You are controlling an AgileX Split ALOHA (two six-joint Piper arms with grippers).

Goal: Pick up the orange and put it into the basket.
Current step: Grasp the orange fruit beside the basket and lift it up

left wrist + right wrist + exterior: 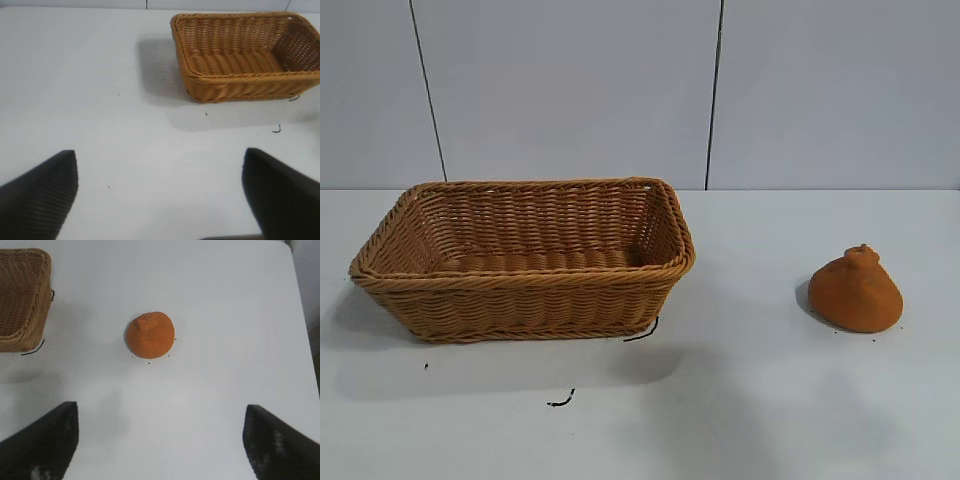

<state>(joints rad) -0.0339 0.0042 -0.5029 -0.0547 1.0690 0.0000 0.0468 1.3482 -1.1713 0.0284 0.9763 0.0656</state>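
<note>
your right gripper (160, 440) stands wide open and empty above the matte orange-brown knobby orange (150, 335), which sits on the white table (750, 400) well apart from the tan woven wicker basket (520, 285). centre the fingers around its rounded base before closing. left gripper (160, 195) idles open, empty.

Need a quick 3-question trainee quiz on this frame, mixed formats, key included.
1. True or false: the orange already lies inside the basket.
2. The right gripper has its fingers: A) open with the orange ahead, B) shut on the orange, C) shut on the basket rim.
3. Fill in: in the exterior view, the orange sits on the table to the basket's ____.

Key: 1 false; 2 A; 3 right.
</note>
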